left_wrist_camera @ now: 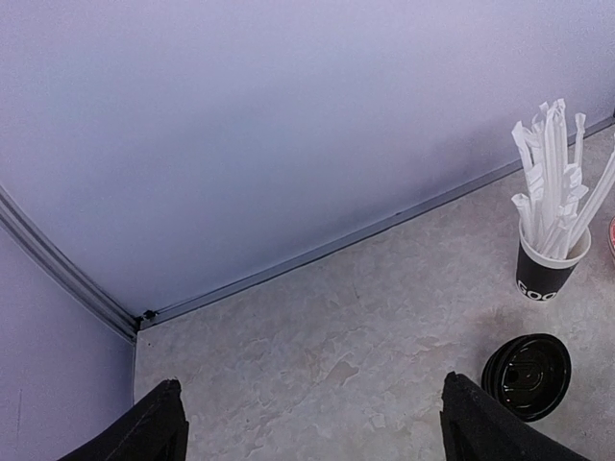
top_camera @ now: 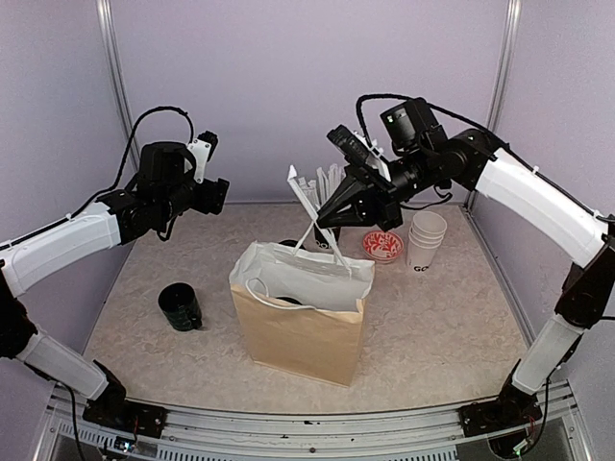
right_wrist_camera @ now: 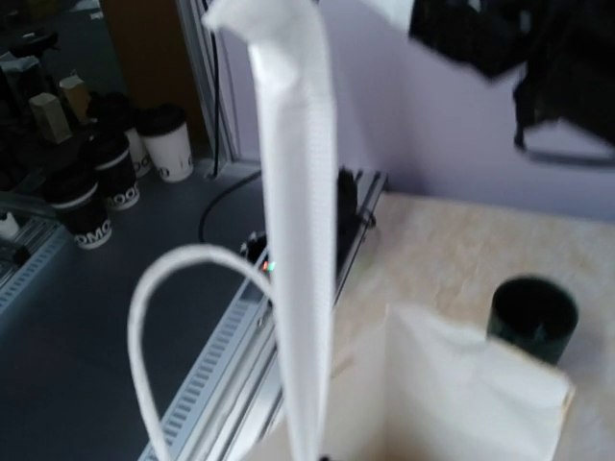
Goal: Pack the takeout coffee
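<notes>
Holding a wrapped straw point(top_camera: 303, 197) above the paper bag point(top_camera: 298, 336)
Right hand point(top_camera: 322, 219) clamps the straw, left hand point(top_camera: 211, 171) hangs apart, empty; the takeout coffee point(top_camera: 291, 302) seems already bagged, dark lid showing; next, lower the straw in and release

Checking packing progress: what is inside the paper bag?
Inside the paper bag, only a dark round edge shows low down, possibly the coffee's lid. The bag's folded white top and walls hide everything else.
</notes>
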Robot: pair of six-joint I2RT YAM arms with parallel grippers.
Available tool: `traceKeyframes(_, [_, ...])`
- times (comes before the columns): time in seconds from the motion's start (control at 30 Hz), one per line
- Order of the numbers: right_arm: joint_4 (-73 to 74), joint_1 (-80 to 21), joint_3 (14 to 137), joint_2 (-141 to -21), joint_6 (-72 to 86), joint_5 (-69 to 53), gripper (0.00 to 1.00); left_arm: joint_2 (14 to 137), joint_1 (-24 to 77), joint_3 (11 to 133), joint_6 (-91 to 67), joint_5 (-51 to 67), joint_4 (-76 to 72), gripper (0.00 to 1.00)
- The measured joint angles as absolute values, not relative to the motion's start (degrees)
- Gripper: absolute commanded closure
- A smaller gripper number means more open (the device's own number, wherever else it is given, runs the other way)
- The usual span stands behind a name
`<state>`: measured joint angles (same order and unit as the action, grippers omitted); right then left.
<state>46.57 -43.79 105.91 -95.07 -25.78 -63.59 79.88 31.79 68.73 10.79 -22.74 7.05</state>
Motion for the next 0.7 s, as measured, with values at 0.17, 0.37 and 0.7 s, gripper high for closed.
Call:
traceKeyframes(0.17, [46.85,-43.88,101.12,-95.42,-26.68,-62.22,0.63,79.88,31.79,68.73,10.81,-22.74,7.09,0.11])
traceKeyframes(0.37, [49.91,-43.88,100.25,-95.46,-28.49,-60.01,0.59,79.88,31.79,68.75,10.85,-22.74,7.38,0.11])
traceKeyframes(0.7, [39.94,-26.96,108.38,-95.37,-18.98,-57.52,0.68,79.88,31.79,68.84,10.96,-22.79,8.21,0.01])
